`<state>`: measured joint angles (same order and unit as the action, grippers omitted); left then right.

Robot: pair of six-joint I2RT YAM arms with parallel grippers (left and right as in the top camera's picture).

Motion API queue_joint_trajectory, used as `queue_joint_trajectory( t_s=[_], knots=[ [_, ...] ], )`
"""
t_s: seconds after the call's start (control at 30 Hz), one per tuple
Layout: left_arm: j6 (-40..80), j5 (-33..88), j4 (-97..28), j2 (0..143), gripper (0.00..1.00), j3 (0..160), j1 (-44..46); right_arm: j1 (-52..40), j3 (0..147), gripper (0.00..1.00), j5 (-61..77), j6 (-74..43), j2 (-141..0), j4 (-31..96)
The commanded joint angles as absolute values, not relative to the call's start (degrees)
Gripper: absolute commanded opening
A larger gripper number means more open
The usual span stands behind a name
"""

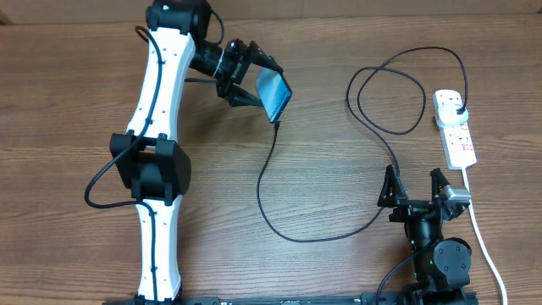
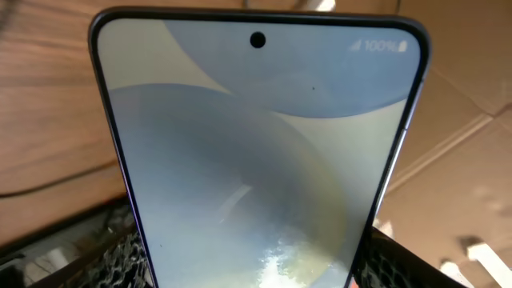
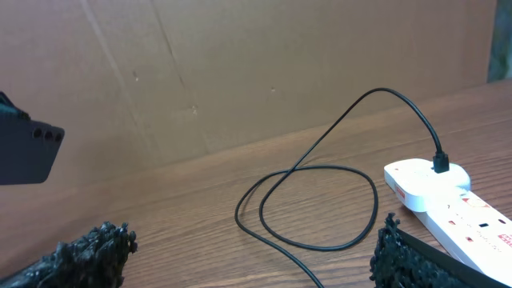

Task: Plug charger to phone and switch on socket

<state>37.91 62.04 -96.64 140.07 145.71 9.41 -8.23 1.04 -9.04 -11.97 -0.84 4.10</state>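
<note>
Two arms: outstretched left pincer clamps the tilted phone; right pincer gapes wide.

even light, glare on phone

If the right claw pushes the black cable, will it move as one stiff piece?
Probably not: the cable lies in loose curves and a loop, so it looks floppy. Being thin, it seems light. One end sits in the power strip and the other reaches the phone in the left claw, so a hard push might tug them.
</note>
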Motion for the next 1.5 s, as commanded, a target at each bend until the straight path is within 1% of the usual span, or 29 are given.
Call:
queue_joint_trajectory(
  t_s=[0.0,0.1,0.13,0.2,0.37,0.57,0.67,0.8,0.93,1.03,1.17,1.3,1.37,1.47],
  knots=[
    [40.6,68.7,-96.8,139.6,0.69,147.4,10.3,-8.0,0.5,1.0,-9.5,-11.8,-0.2,3.8],
    [41.2,68.6,-96.8,139.6,0.67,147.4,10.3,-8.0,0.5,1.0,-9.5,-11.8,-0.2,3.8],
    [41.9,68.7,-96.8,139.6,0.64,147.4,10.3,-8.0,0.5,1.0,-9.5,-11.8,-0.2,3.8],
    [42.9,68.7,-96.8,139.6,0.61,147.4,10.3,-8.0,0.5,1.0,-9.5,-11.8,-0.2,3.8],
    [44.7,68.6,-96.8,139.6,0.63,147.4,10.3,-8.0,0.5,1.0,-9.5,-11.8,-0.2,3.8],
    [47.0,68.7,-96.8,139.6,0.61,147.4,10.3,-8.0,0.5,1.0,-9.5,-11.8,-0.2,3.8],
    [48.3,68.7,-96.8,139.6,0.61,147.4,10.6,-8.0,0.5,1.0,-9.5,-11.8,-0.2,3.8],
    [49.3,71.8,-96.8,139.6,0.6,147.4,11.0,-8.0,0.5,1.0,-9.3,-11.8,-0.2,3.8],
    [49.3,76.5,-96.8,139.6,0.57,147.4,11.0,-8.0,0.5,1.0,-9.4,-11.8,-0.2,3.8],
    [49.3,78.3,-96.8,139.6,0.58,147.4,11.0,-8.0,0.5,1.0,-8.4,-12.5,-0.2,3.9],
    [49.3,79.3,-96.8,139.6,0.61,147.4,11.0,-8.0,0.5,1.0,-2.1,-12.7,-0.2,4.5],
    [49.3,80.3,-96.8,139.6,0.61,147.4,10.9,-8.0,0.8,1.0,1.9,-18.2,-0.2,5.0],
    [49.3,80.6,-96.8,139.6,0.62,147.4,10.9,-8.0,2.3,1.0,3.1,-20.2,-0.2,7.0],
    [49.3,80.6,-96.8,139.6,0.61,147.4,10.9,-8.0,5.5,1.0,3.4,-20.2,-0.6,12.2]
  ],
)
